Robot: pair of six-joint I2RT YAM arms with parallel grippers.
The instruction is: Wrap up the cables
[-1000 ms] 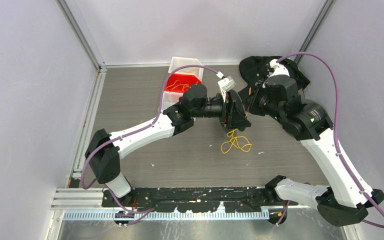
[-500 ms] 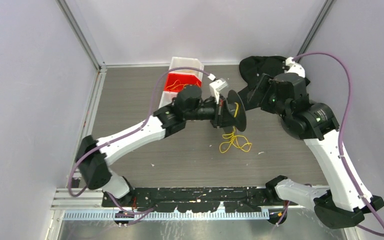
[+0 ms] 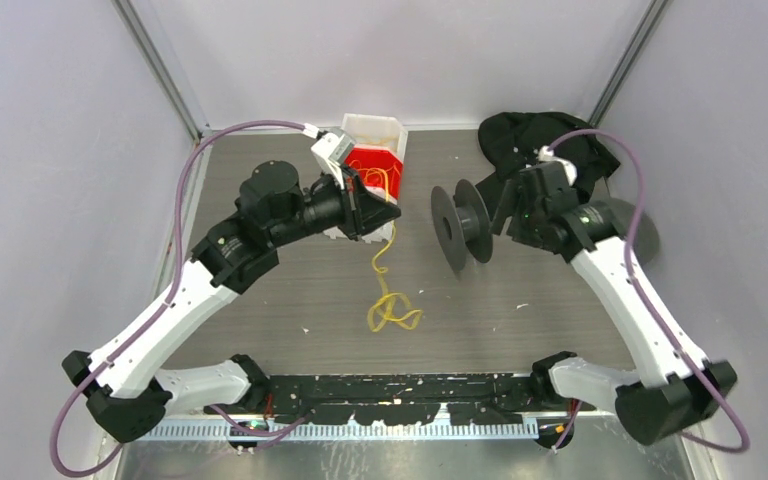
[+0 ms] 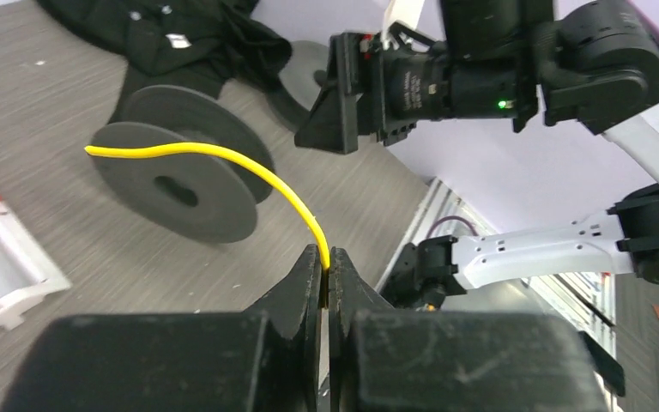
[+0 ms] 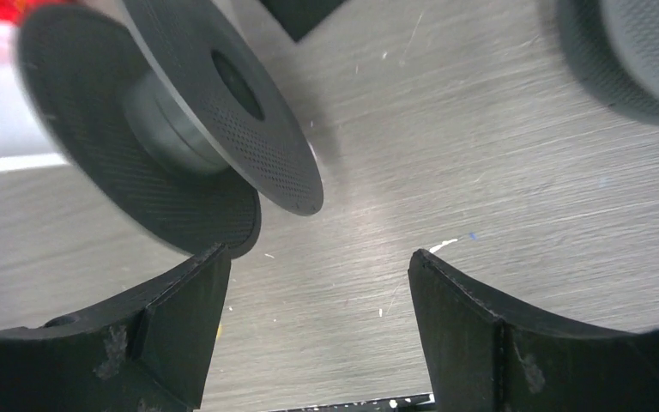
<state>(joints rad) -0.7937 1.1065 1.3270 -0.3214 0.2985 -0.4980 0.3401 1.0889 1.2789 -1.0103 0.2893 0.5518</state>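
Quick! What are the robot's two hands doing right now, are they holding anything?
Left gripper: shut, pinching the yellow cable.
Right gripper: open, holding nothing.

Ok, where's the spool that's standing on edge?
Top view: the spool stands on the table right of centre, just beyond the fingertips of the open right gripper and apart from them, with the yellow cable loops to its near left.

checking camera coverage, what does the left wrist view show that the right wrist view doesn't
Only left wrist: the thin bright yellow cable pinched in the shut left end effector. Only right wrist: the pale core of the dark grey round spool, seen past the open, empty right end effector. Both: that spool and the grey wood-grain table.
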